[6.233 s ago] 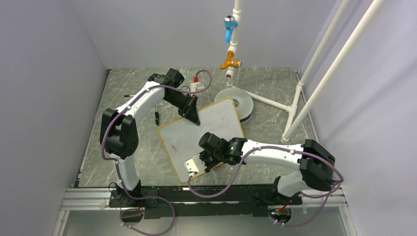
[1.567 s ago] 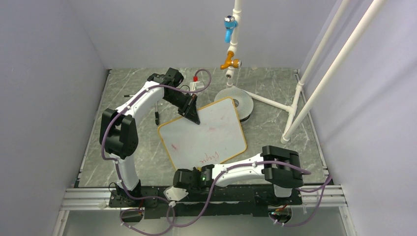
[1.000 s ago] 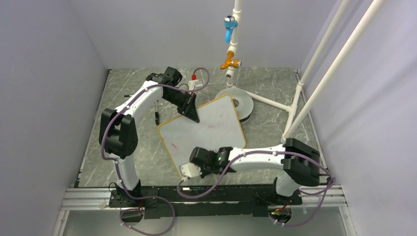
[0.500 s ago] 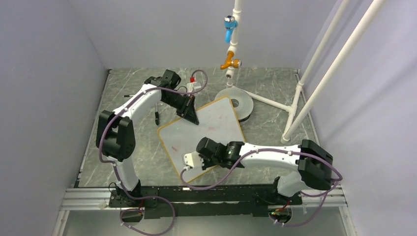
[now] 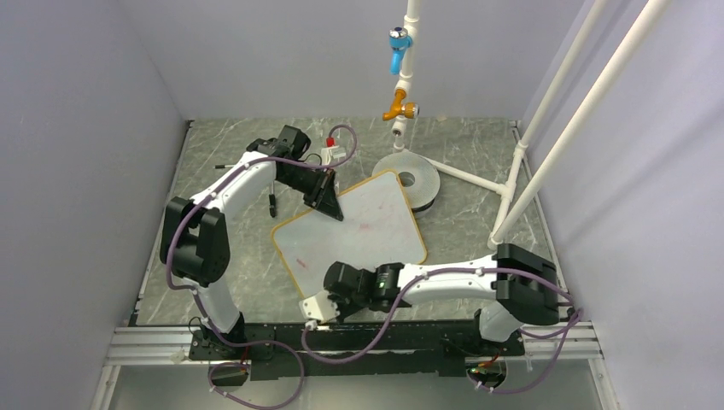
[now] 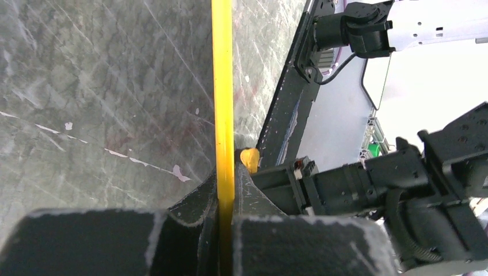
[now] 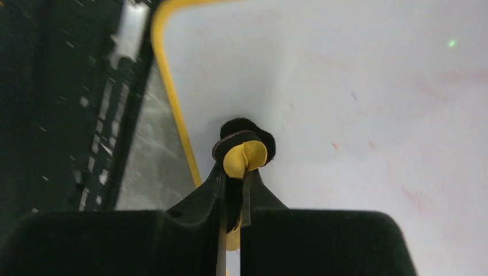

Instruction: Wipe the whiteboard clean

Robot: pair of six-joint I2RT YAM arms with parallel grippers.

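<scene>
At whiteboard (image 5: pixel 367 224) near corner, right gripper (image 7: pixel 233 179) with eraser (image 7: pixel 246 157), drawn back

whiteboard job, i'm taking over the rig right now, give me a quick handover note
Left hand: shut on the whiteboard, clamping its yellow frame at the far left edge.
Right hand: shut on a small yellow and black eraser, set on the board beside the frame, near its near left corner.
Done: most of the surface looks clean from above.
Left: faint red smudges show on the board. The strip under the right arm is hidden from above, so check it.
</scene>
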